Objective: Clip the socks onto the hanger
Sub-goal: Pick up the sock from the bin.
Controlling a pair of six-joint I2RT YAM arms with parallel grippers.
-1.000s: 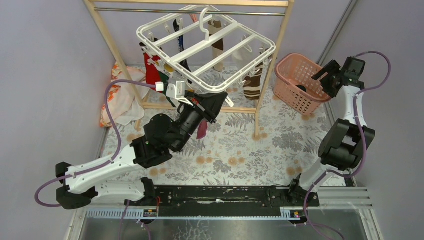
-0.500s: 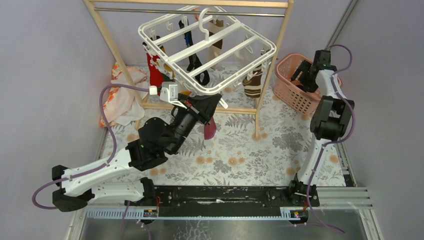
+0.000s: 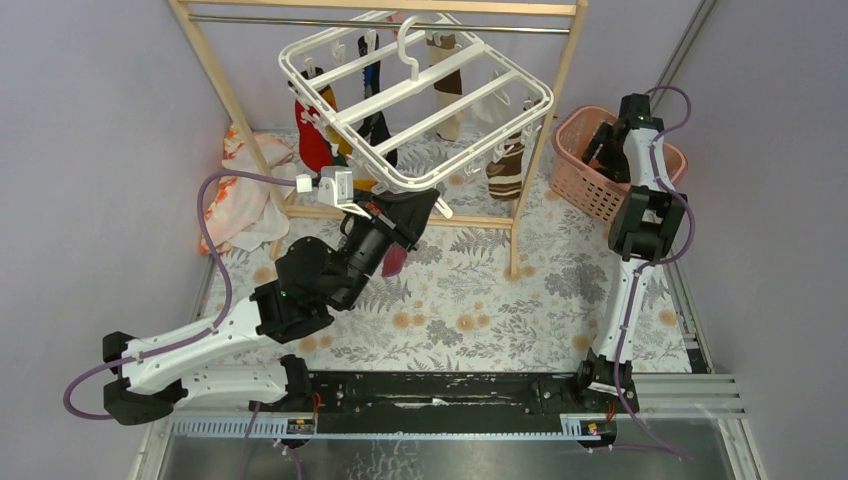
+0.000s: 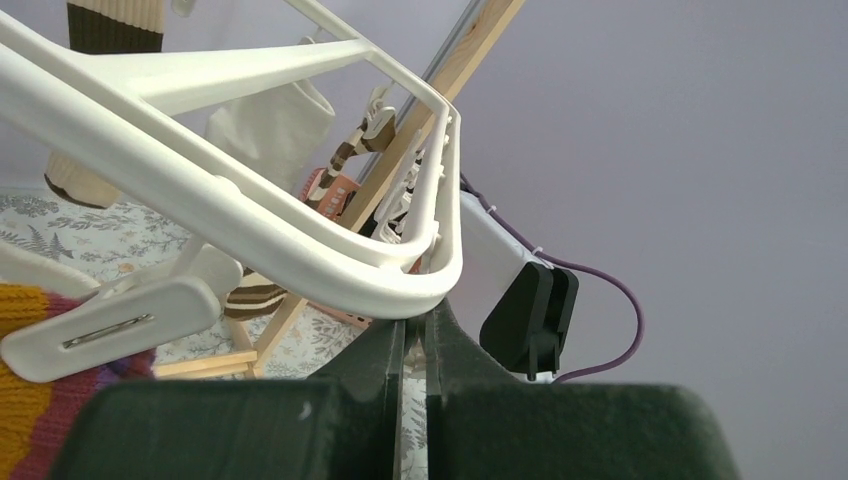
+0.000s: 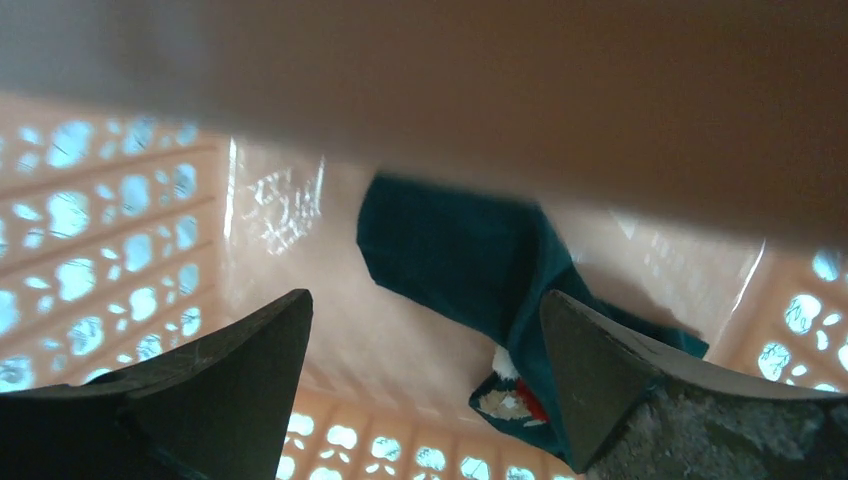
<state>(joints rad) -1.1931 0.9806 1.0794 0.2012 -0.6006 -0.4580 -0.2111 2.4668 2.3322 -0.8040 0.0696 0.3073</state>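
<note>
- One large white plastic rectangular hanger (image 3: pixel 415 100) with parallel bars hangs tilted by its hook from the metal rod of one wooden rack (image 3: pixel 225 100), at 12 o'clock on the floral-patterned worktop (image 3: pixel 470 300).
- Five socks can be told apart under it from above: a red sock (image 3: pixel 312 148), a dark blue-and-black sock (image 3: pixel 375 115), a brown-and-cream sock (image 3: pixel 447 95), a white sock (image 3: pixel 492 100) and a brown-striped sock (image 3: pixel 507 168). Others overlap and cannot be counted.
- The two left fingers (image 4: pixel 414 325) are pressed together, their tips against the underside of the hanger's near corner, at 6 o'clock on the frame. Whether they nip the rim cannot be told.
- At 9 o'clock from them in the left wrist view, one white clip (image 4: pixel 110 325) lies over the top of an orange-and-purple knitted sock (image 4: pixel 25 400).
- One pink lattice plastic basket (image 3: pixel 585 170) stands at 2 o'clock. The two right fingers (image 5: pixel 425 305) are spread wide inside it, with one teal sock (image 5: pixel 450 250) lying on its floor beyond them.
- One orange-and-white patterned cloth (image 3: pixel 240 195) lies at 10 o'clock.
</note>
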